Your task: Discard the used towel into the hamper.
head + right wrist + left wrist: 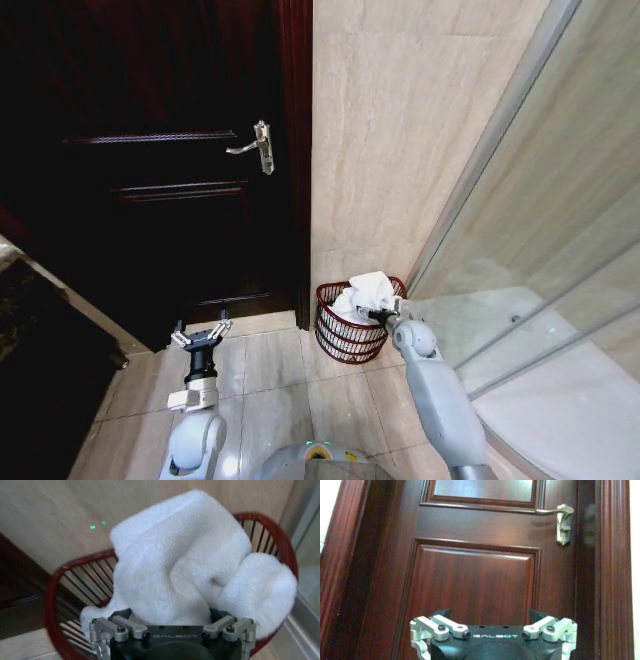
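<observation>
The white towel [368, 292] is heaped in the mouth of the reddish-brown wire hamper [335, 340], which stands on the floor against the tiled wall, and it bulges above the rim. My right gripper [378, 315] reaches over the hamper's near edge. In the right wrist view the towel [175, 562] rises from between the spread jaws of that gripper [170, 615], and the hamper [52, 592] rings it. My left gripper [200, 333] hangs open and empty in front of the door, well to the left of the hamper; the left wrist view shows it [490, 615] facing the door panel.
A dark wooden door [150, 170] with a metal lever handle [258, 145] stands shut left of the hamper. A glass shower screen [540, 230] and white shower base [560, 400] close off the right. Beige floor tiles [270, 370] lie between the arms.
</observation>
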Controlling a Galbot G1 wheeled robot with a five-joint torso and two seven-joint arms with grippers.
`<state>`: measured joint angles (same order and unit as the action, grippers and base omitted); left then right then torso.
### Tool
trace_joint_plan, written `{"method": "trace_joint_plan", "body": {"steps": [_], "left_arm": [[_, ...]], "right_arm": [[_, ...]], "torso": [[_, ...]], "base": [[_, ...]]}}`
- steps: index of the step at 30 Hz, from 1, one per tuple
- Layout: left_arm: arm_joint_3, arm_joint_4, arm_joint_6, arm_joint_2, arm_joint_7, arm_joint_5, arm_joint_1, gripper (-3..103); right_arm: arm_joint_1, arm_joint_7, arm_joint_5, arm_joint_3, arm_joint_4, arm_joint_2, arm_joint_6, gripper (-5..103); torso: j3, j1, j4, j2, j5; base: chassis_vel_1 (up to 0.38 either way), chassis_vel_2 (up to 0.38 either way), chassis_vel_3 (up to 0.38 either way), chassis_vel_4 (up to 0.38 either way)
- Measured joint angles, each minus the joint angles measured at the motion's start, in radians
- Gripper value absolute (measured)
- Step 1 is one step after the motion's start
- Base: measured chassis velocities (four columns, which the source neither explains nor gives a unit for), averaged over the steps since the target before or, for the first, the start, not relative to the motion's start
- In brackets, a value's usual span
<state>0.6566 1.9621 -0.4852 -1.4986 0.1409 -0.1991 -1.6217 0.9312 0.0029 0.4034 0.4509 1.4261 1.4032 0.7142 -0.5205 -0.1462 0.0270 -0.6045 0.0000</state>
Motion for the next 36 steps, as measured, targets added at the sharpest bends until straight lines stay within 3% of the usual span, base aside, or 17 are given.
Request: {"method": "trace_joint_plan", "body": {"steps": [10, 25, 36], "left_arm": [[0.004, 0.005, -0.003, 0.0, 0.007, -0.001, -0.004, 100], [-0.01, -0.004, -0.016, 0.005, 0.007, -0.004, 0.003, 100], [-0.003, 0.025, 0.005, -0.004, 0.001, 0.014, -0.002, 100]], "right_arm": [[-0.002, 0.01, -0.009, 0.023, -0.025, 0.005, -0.01, 100], [0.061, 0.04, -0.079, -0.055, 0.283, -0.046, -0.072, 100], [-0.055, 0.035, -0.097, -0.08, 0.114, -0.014, -0.128, 100]], "torso": [[0.0, 0.0, 0.0005, 0.0, 0.0001], [0.0, 0.0, 0.0004, 0.0, 0.0001], [0.0, 0.0, 0.0, 0.0, 0.0001]], "base": [[0.0, 0.0, 0.0, 0.0], [0.0, 0.0, 0.0, 0.0], [0.0, 0.0, 0.0, 0.0]]}}
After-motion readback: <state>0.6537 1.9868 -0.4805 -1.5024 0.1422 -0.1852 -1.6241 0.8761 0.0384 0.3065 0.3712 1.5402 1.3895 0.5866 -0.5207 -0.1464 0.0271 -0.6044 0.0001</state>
